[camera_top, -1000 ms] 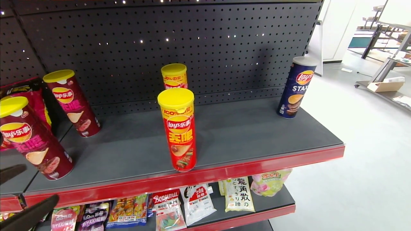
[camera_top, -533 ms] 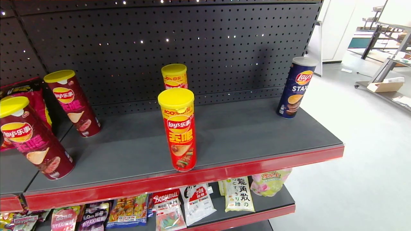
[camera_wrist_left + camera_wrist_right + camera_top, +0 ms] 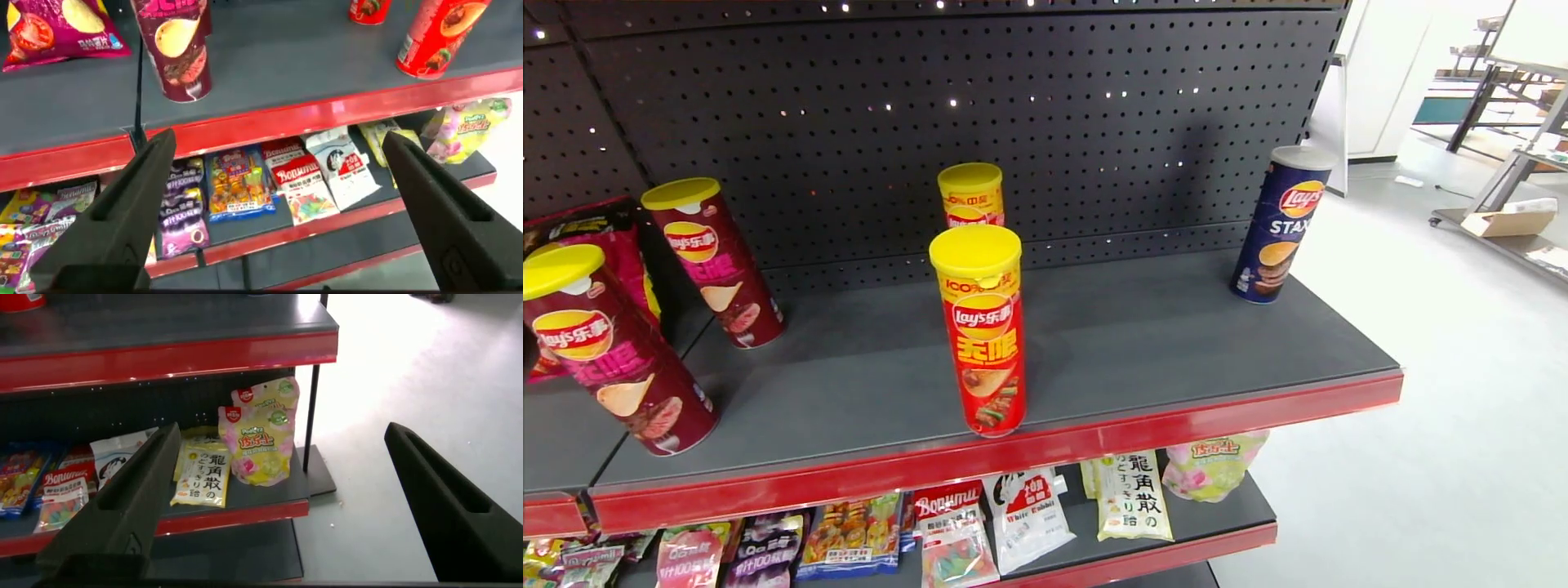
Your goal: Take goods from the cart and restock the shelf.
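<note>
Open room on the shelf [image 3: 1176, 351] lies between the red can [image 3: 984, 327] at its front edge and the blue can [image 3: 1282, 224] near its back right corner, while a maroon can [image 3: 613, 351] blocks the front left corner.

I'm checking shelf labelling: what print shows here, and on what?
Red can: logo, large characters, small top line.
Nearer dark red can: logo, large characters.
Blue can: logo, one word beneath.
Pale packet: bold black characters.
Red shelf edge: no tags or numbers.
Smaller print is too small to read.
</note>
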`<state>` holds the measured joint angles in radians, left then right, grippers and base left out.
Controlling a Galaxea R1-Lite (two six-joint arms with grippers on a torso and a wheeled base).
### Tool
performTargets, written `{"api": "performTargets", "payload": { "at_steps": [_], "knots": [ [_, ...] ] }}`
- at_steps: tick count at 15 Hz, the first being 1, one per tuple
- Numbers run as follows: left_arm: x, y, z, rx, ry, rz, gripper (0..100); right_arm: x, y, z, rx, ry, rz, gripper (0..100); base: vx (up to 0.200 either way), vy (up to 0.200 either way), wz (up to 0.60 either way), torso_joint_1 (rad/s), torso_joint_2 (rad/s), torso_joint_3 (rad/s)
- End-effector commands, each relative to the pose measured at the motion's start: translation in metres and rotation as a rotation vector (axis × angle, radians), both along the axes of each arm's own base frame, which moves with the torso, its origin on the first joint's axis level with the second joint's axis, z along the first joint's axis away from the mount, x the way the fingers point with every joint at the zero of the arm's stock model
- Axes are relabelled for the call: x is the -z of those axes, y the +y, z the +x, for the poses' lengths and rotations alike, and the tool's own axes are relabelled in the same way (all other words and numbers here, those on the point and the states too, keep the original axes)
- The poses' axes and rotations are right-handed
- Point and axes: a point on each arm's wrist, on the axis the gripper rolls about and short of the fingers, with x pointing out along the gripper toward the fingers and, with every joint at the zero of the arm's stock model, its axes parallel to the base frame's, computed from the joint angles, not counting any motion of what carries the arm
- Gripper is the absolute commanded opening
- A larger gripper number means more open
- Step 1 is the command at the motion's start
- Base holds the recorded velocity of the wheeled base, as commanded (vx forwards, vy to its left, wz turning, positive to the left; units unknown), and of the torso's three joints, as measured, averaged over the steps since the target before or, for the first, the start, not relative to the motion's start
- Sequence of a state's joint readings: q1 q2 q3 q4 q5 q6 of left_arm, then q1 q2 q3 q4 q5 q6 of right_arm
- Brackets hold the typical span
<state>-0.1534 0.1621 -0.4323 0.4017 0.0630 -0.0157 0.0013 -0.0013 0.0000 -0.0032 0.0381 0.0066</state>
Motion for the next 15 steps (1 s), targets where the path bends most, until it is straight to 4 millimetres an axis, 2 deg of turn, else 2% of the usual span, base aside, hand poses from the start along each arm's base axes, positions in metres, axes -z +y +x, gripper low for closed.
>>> {"api": "performTargets", "payload": {
  "at_steps": [1, 3, 7, 11, 14, 15],
  "knots": [
    [0.004, 0.0, 0.002, 0.0, 0.014, 0.003, 100, 0.0, 0.0, 0.0, -0.001, 0.001, 0.0, 100, 0.0, 0.0, 0.6, -0.002, 0.0, -0.002],
    [0.007, 0.0, 0.003, 0.002, 0.026, 0.004, 100, 0.0, 0.0, 0.0, -0.001, 0.003, -0.004, 100, 0.0, 0.0, 0.6, 0.007, 0.0, 0.005],
    [0.023, 0.0, 0.0, 0.016, 0.018, 0.008, 100, 0.0, 0.0, 0.0, -0.001, 0.001, 0.0, 100, 0.0, 0.0, 0.0, 0.0, 0.0, 0.0],
    [0.034, -0.003, 0.01, 0.075, -0.004, -0.009, 100, 0.0, 0.0, 0.0, -0.002, 0.001, -0.002, 100, 0.0, 0.0, 0.0, 0.0, 0.0, 0.0],
    [0.058, -0.005, 0.025, 0.057, -0.058, -0.011, 100, 0.0, 0.0, 0.0, -0.004, 0.001, -0.002, 100, 0.0, 0.0, 0.0, 0.0, 0.0, 0.0],
    [0.071, -0.005, 0.031, 0.021, -0.082, -0.008, 100, 0.0, 0.0, 0.0, -0.004, 0.001, -0.005, 100, 0.0, 0.0, 0.0, 0.0, 0.0, 0.0]
  ]
}}
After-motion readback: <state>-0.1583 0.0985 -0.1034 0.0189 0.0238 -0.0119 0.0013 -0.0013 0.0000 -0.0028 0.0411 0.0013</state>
